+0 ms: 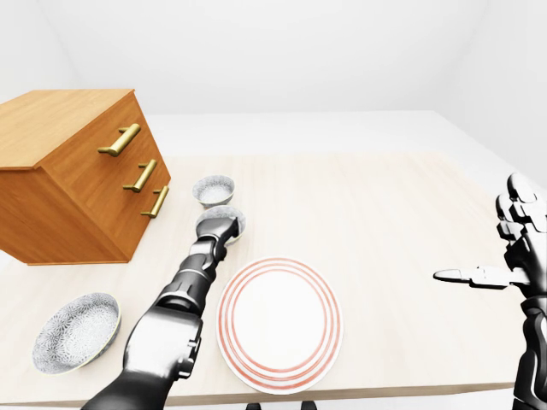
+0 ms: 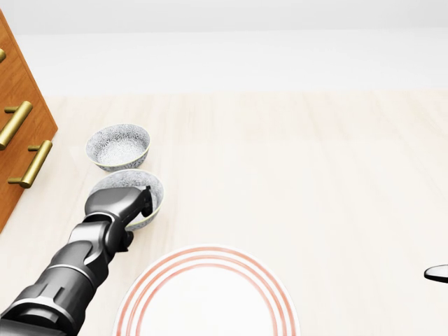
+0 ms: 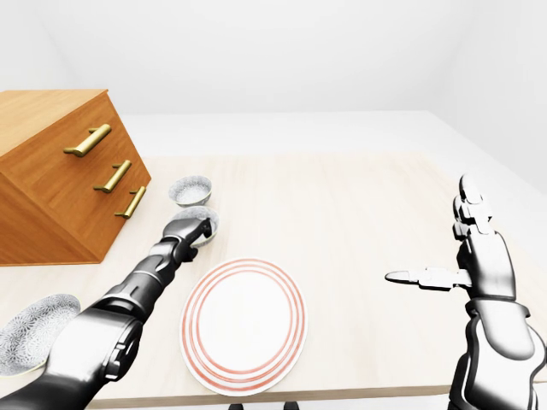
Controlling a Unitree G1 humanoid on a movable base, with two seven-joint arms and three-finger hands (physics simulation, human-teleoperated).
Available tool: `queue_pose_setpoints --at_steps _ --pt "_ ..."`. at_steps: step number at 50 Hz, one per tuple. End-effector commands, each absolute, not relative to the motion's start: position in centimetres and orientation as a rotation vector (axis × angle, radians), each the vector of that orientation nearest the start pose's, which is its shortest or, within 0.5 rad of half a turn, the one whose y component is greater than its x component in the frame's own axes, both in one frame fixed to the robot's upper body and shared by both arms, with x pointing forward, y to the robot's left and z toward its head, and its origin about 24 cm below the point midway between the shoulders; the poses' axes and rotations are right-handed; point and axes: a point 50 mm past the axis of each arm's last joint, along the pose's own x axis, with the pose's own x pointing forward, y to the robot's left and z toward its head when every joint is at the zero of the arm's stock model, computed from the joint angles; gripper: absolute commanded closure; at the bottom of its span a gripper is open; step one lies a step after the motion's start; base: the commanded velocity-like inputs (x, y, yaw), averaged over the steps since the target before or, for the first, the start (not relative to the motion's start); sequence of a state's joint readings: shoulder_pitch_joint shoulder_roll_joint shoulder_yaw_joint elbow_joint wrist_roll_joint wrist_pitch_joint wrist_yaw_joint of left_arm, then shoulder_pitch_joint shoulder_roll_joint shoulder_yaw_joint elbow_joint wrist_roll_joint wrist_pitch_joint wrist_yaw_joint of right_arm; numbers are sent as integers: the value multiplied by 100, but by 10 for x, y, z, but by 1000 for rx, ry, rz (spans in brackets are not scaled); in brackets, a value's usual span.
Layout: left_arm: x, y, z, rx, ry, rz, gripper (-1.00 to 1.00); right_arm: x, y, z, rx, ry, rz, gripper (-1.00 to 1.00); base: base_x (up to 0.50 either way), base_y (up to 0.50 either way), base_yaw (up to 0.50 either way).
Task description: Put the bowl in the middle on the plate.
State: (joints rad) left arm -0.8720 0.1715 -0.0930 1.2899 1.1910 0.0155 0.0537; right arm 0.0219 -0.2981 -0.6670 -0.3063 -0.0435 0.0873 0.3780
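A wooden chest of drawers with brass handles stood on the pale worktop, up and to the left of the plate in the left-eye view. A patterned bowl sat alone well to the left of the plate, near the bottom edge of the worktop.

The left arm reached up from the bottom left, passing just beside the plate's left rim. The left hand lay on the near side of the middle bowl, its fingers curled down over the rim into a closed grip on it. That bowl sat on the worktop up and to the left of the plate, close to it but not touching it. Whether it was raised off the surface could not be told. A third bowl stood upright just beyond it, farther from the plate, with only a narrow gap between the two.

The plate, white with red rings, lay flat at the bottom centre with nothing on it.

The right hand hung well to the right of the plate, above the worktop's right edge. It held nothing, its fingers spread upward and its thumb pointing left toward the plate.
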Motion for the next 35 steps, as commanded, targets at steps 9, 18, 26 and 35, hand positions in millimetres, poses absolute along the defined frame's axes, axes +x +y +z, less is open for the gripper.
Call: queue_pose_setpoints --at_steps 9,18,26,35 --pt "370 155 22 1454 336 -323 64 199 -316 147 -447 -194 -268 -100 0 0 0" --pt "368 155 18 1451 343 -332 70 200 -317 145 -444 -188 -269 -100 0 0 0" --pt "365 157 14 1432 342 -326 100 201 -318 143 -438 -177 -271 -100 0 0 0" --pt "364 159 15 1408 319 -314 100 201 -318 143 -438 -176 -270 -100 0 0 0"
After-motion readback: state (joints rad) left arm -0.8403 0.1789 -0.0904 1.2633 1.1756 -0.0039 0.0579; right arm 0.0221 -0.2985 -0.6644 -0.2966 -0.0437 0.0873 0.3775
